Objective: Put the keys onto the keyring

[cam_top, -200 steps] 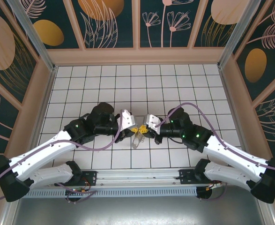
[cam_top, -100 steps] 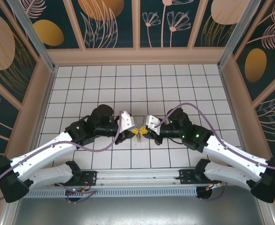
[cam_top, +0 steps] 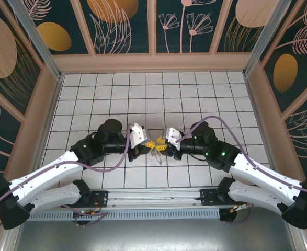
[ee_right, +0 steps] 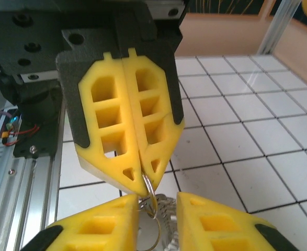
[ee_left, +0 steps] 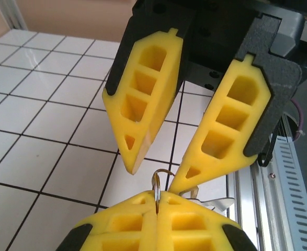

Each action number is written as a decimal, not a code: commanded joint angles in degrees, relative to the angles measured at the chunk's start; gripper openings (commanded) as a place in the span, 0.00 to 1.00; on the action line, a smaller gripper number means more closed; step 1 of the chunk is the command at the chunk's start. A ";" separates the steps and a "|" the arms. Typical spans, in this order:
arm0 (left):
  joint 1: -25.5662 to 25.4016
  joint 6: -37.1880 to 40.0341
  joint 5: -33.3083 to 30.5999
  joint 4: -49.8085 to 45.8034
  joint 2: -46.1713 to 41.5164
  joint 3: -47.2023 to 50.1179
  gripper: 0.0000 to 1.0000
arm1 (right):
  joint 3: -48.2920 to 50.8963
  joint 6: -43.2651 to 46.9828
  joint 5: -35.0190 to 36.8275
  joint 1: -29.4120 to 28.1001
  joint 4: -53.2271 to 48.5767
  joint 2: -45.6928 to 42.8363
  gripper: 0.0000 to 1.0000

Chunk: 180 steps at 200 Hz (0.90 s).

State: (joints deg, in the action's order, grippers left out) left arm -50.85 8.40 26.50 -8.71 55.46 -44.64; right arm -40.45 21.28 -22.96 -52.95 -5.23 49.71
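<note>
My left gripper [ee_left: 157, 194] is shut on the thin metal keyring [ee_left: 157, 180], which stands edge-on out of its yellow fingertips. In the right wrist view the left gripper [ee_right: 143, 180] comes down from above, pinching the keyring [ee_right: 152, 191]. My right gripper [ee_right: 158, 201] is open, one finger on each side of the ring. The silvery jagged keys [ee_right: 166, 225] hang below, between those fingers. From above, both grippers meet tip to tip, left [cam_top: 147, 144] and right [cam_top: 162, 147], with the keys [cam_top: 156, 155] dangling under them. The brass-gold key is hidden.
The white tiled floor [cam_top: 143, 94] stretches behind the grippers to the wooden walls. The metal rail [cam_top: 153, 196] with the arm bases runs along the near edge.
Both wrists have shifted a little while staying tip to tip. The key bunch still hangs below the grippers.
</note>
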 commanded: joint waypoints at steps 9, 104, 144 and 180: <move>0.02 -3.20 1.12 6.42 -2.83 2.16 0.00 | 0.48 -2.00 -0.15 -0.40 3.51 -2.41 0.28; -0.04 -6.83 1.82 14.41 -10.46 7.08 0.00 | 6.34 -4.28 -2.91 0.06 8.42 -8.06 0.33; -0.01 -6.93 3.25 15.92 -11.38 7.90 0.00 | 7.13 -4.79 -5.82 0.21 12.03 -8.29 0.34; 0.05 -6.45 3.30 16.01 -11.93 8.32 0.00 | 7.21 -5.79 -8.89 0.30 13.75 -8.41 0.34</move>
State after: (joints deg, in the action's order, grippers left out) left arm -50.85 2.46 28.45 3.84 44.62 -36.86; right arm -33.89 17.12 -28.62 -52.90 4.40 42.02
